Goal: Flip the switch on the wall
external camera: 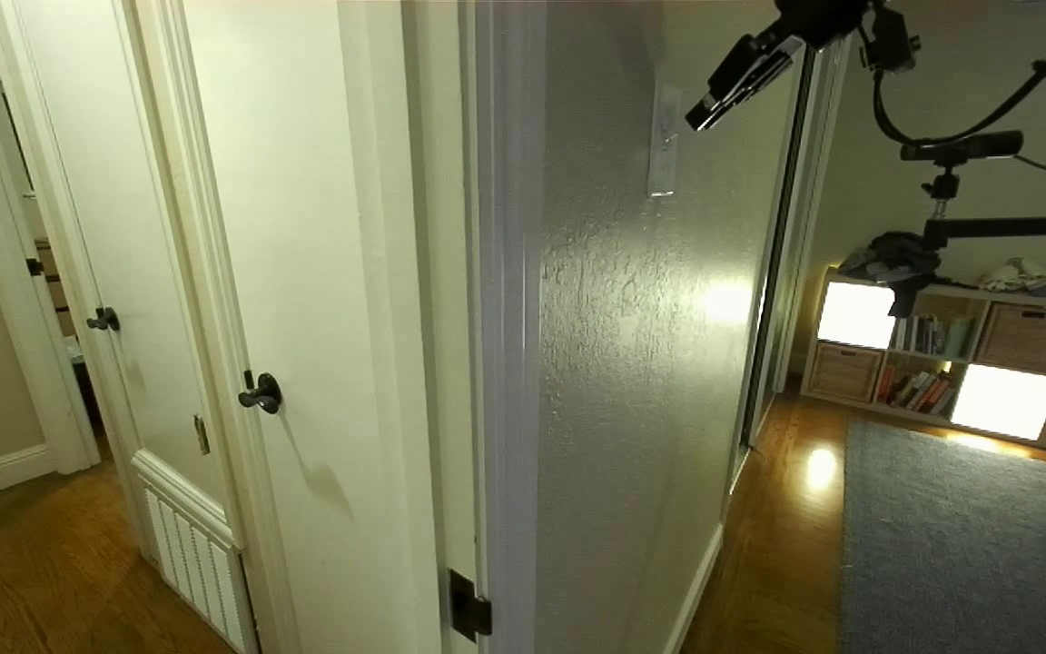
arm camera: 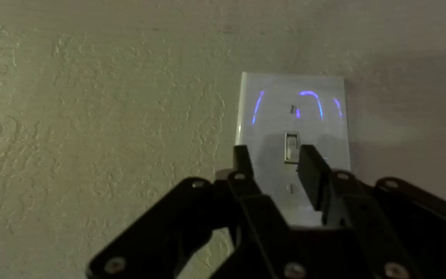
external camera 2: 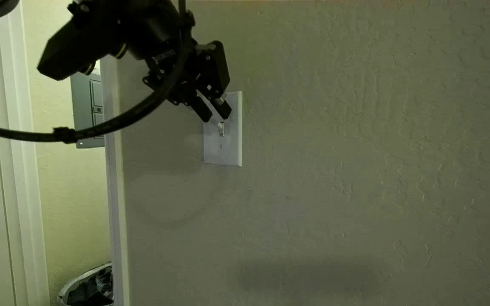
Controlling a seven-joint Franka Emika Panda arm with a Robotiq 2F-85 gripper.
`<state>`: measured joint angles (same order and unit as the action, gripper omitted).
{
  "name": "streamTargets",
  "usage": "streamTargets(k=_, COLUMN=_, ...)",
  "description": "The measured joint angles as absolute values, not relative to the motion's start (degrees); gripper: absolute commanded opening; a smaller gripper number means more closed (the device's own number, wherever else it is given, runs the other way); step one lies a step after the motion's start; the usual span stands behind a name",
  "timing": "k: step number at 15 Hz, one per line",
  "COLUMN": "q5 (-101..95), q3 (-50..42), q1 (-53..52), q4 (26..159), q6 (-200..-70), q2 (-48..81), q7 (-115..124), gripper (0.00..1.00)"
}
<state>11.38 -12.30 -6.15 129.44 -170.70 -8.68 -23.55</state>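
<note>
Gripper (arm camera: 274, 150) parted, holding nothing; probably spread so lever (arm camera: 292, 146) can pass between or meet one tip. Slants nose-down from above toward switch (external camera 2: 223, 144), angle suited to nudging, seemingly just short of touching (lever's up-or-down position hard to read). Switch: pale upright plate, on textured wall (external camera 2: 334, 148), near door frame (external camera 2: 116, 204).

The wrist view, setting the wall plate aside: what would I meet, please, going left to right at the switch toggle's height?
Bumpy wall, one gripper fingertip, switch toggle, the other fingertip, wall again.
</note>
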Motion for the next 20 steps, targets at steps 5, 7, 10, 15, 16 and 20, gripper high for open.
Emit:
streamTargets(k=5, q5=16.92, q3=-12.3, q1=-7.56, q4=127.58, q6=-170.94, q2=-7.73, q7=-23.56, gripper=0.12)
streamTargets(k=7, q5=18.31, q3=-12.29, q1=-7.72, q4=127.23, q6=-170.94, q2=-7.47, q7=-23.63, gripper=0.12)
streamTargets(k=10, q5=21.16, q3=-12.31, q1=-8.04, q4=127.19, q6=-170.94, q2=-6.74, q7=-23.94, gripper=0.09)
streamTargets(k=15, q5=25.34, q3=-12.31, q1=-8.41, q4=127.18, q6=-170.94, q2=-5.76, q7=-25.16, gripper=0.06)
streamTargets(k=16, q5=25.81, q3=-12.31, q1=-8.44, q4=127.18, q6=-170.94, q2=-5.76, q7=-25.43, gripper=0.06)
streamTargets(k=20, q5=26.91, q3=-12.33, q1=-8.47, q4=127.57, q6=-170.76, q2=-5.73, q7=-26.51, gripper=0.07)
